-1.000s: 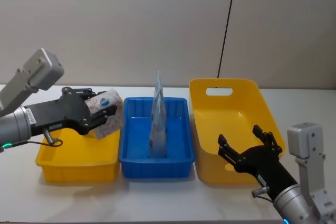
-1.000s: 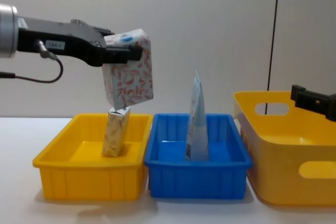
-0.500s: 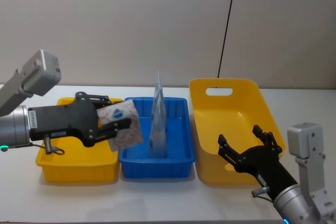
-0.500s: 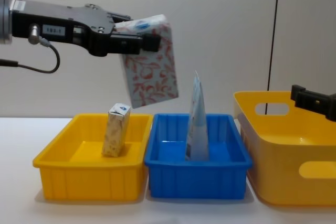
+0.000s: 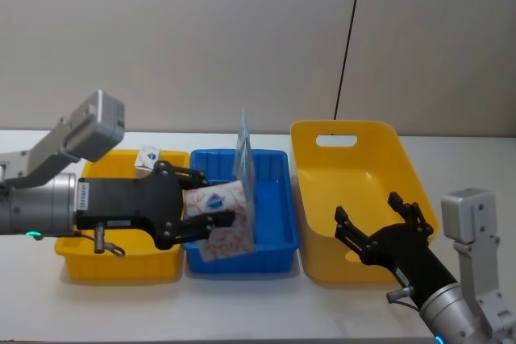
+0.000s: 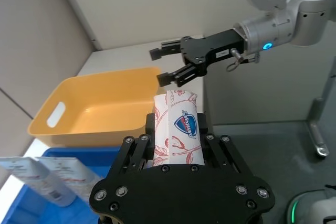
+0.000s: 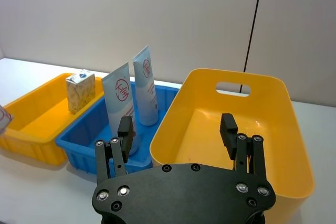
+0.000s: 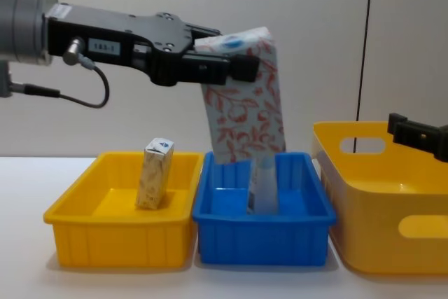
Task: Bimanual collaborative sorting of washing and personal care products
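There are three bins in a row on the table: a small yellow bin [image 8: 119,244] on the left, a blue bin [image 8: 262,244] in the middle and a big yellow bin [image 8: 367,232] on the right. There is one white box with red leaves [image 8: 246,106], one small speckled carton [image 8: 154,174], and two pale-blue tubes, one [image 7: 120,97] beside the other [image 7: 145,83].

The carton stands in the small yellow bin. Both tubes stand in the blue bin.

The left gripper [image 5: 216,199] squeezes the box at its top end. The box hangs tilted over the blue bin, with its low end near the rim.

From the chest, the box hides the tops of the tubes. I cannot tell if it touches them. From the head, the two tubes line up and look like one.

Half a second ago the box was farther back, over the gap between the small yellow bin and the blue bin.

The right gripper [image 5: 367,211] is spread wide with nothing in it, at the near side of the big yellow bin, same as before.
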`<state>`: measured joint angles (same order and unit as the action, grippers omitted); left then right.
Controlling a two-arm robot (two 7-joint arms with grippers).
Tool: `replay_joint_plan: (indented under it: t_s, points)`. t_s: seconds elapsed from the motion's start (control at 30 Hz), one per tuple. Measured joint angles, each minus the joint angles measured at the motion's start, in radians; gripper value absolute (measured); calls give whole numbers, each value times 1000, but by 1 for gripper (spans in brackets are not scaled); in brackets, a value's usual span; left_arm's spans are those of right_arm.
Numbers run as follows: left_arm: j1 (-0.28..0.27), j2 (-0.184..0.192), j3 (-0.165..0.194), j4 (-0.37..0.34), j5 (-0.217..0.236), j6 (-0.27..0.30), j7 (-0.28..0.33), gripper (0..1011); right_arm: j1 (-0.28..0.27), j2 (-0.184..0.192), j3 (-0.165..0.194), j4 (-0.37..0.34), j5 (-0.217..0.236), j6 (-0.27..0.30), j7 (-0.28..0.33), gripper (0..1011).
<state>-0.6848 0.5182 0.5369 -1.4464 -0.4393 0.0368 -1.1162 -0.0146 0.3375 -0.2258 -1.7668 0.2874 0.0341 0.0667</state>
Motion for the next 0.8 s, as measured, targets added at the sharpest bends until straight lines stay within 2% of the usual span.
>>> replay_joint_plan:
  t_s: [0.2, 0.4, 0.8]
  points:
    - [-11, -10, 20, 12, -4, 3, -19, 371, 0, 0, 1, 0, 0, -1, 4, 1000]
    - [-17, -16, 32, 20, -6, 6, -31, 371, 4, 6, 7, 0, 14, -11, 33, 1000]
    - [-24, -21, 43, 27, -8, 9, -42, 371, 29, 52, 32, 10, 92, -45, 177, 1000]
